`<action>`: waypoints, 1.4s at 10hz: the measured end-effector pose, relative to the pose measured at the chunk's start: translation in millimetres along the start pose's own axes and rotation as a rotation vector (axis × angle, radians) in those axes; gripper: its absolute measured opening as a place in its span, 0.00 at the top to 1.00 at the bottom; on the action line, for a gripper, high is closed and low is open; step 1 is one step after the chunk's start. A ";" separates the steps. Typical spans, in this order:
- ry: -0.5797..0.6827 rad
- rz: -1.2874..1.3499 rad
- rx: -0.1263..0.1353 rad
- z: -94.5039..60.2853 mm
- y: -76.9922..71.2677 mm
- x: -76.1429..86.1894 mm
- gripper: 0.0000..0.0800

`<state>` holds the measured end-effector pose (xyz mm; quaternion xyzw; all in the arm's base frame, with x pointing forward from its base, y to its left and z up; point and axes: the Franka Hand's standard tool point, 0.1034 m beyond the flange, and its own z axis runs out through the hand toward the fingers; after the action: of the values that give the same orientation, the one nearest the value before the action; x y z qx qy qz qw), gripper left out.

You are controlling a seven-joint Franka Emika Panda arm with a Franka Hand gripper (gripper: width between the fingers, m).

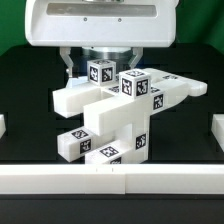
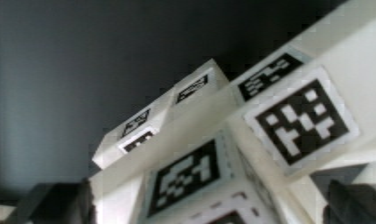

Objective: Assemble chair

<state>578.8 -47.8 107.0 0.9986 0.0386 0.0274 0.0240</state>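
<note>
Exterior view: fingers (image 1: 68, 68) spread open behind white blocky plastic chair assembly (image 1: 120, 115) on black counter (image 1: 30, 150), gripping nothing. Close fingers on rear tagged block, avoid nudging other tagged blocks.

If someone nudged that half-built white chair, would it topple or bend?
The chair looks like rigid blocky plastic, so probably no bending. Bars jut sideways from a narrow upright stack, so a nudge might tip it. Its smooth surfaces could slide on the black table.

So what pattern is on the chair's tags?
Black-and-white square codes on the white chair; clearest in the wrist view.
</note>
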 end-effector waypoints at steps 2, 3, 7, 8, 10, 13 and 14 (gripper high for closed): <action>0.001 -0.214 -0.012 -0.3 2.8 0.2 0.19; 0.000 -0.282 -0.014 -0.5 4.6 0.0 0.19; -0.002 -0.251 -0.014 0.7 5.0 -0.6 0.47; -0.002 -0.250 -0.014 0.7 5.2 -0.7 0.67; -0.001 -0.161 -0.013 0.7 5.3 -0.8 0.66; -0.001 0.153 -0.002 0.9 7.2 -0.6 0.66; -0.006 0.237 0.001 0.5 7.4 -0.4 0.66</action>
<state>579.0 -55.2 106.8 0.9962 -0.0799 0.0268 0.0202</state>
